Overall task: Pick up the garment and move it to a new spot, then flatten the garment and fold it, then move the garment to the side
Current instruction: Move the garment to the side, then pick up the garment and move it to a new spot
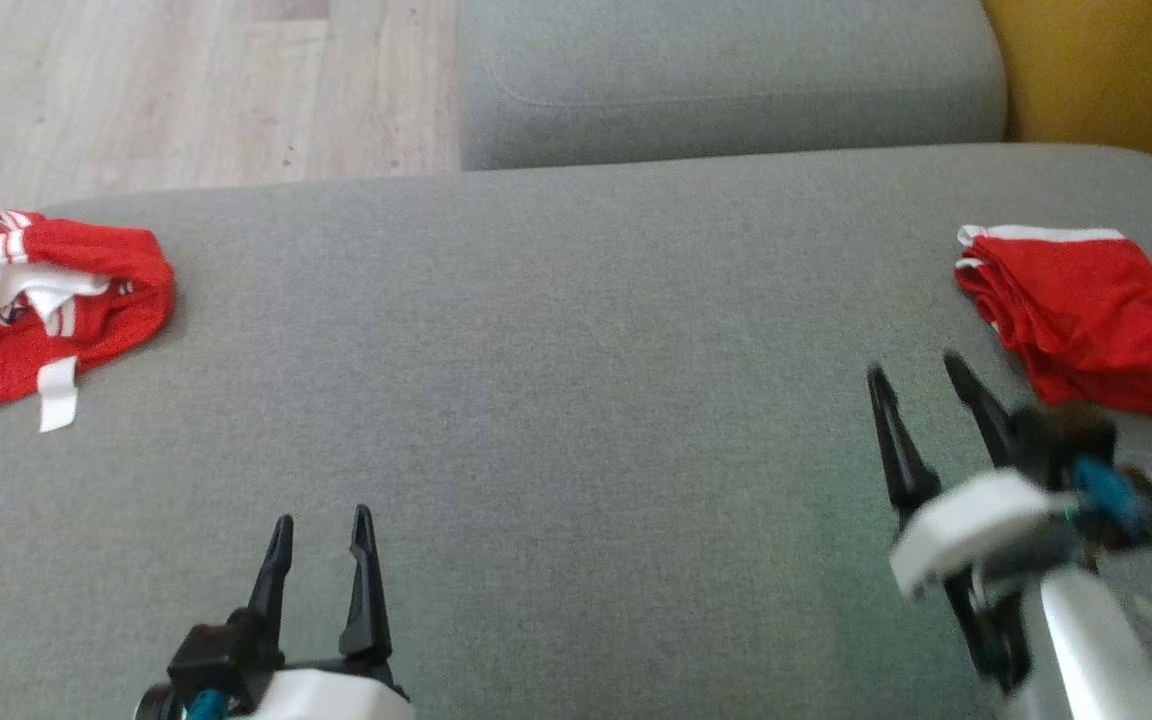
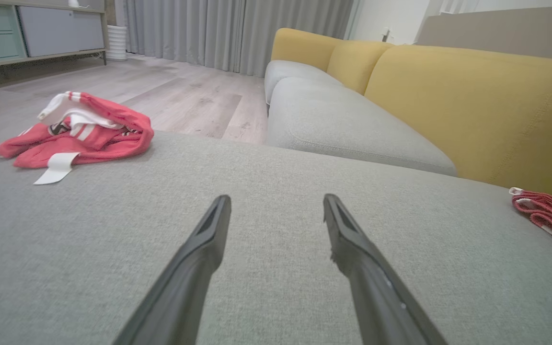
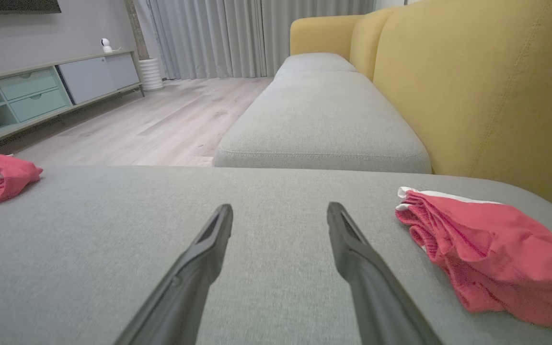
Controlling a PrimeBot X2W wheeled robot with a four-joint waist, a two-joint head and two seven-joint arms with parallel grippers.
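On a grey sofa cushion point(image 1: 576, 330), a crumpled red-and-white garment point(image 1: 86, 290) lies well to the left of and beyond the left gripper point(image 1: 323, 515), whose two dark fingers are spread apart over bare fabric. A white strip trails from the garment's near edge, and a small dark emblem on it is too blurred to read. Further right, the right gripper point(image 1: 913, 365) also holds its fingers spread, and a folded red garment point(image 1: 1096, 320) with a white band lies just right of its fingertips, near but apart.

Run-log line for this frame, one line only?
left gripper: open, empty | right gripper: open, empty | folded red garment: cushion right | crumpled red-white garment: cushion left
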